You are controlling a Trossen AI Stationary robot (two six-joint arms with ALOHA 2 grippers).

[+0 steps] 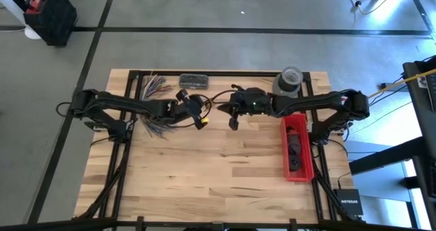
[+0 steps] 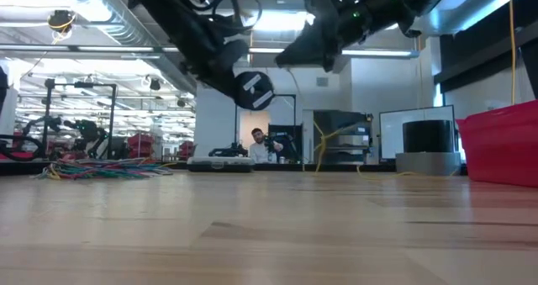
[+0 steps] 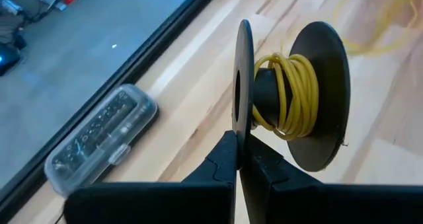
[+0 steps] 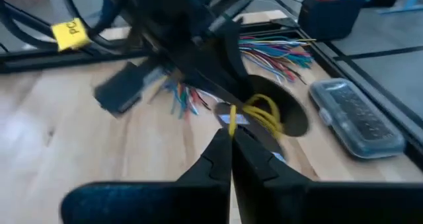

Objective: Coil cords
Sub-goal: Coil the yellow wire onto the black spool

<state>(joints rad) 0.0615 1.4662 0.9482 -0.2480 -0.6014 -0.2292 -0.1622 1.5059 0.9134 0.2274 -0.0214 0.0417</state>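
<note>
Left gripper (image 3: 241, 159), fingers clamped on the flange of a black spool (image 3: 291, 95), holds it above the desk (image 1: 204, 170) near the far edge; yellow cord (image 3: 294, 92) wraps its core. Right gripper (image 4: 230, 139), fingers together, pinches that cord's end. Multicoloured wires (image 1: 153, 88) and a clear case (image 1: 193, 80) crowd behind; red bin (image 1: 298, 149) sits right.

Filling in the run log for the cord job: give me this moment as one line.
left end effector: shut on spool flange | right end effector: shut on yellow cord | both above table
</note>
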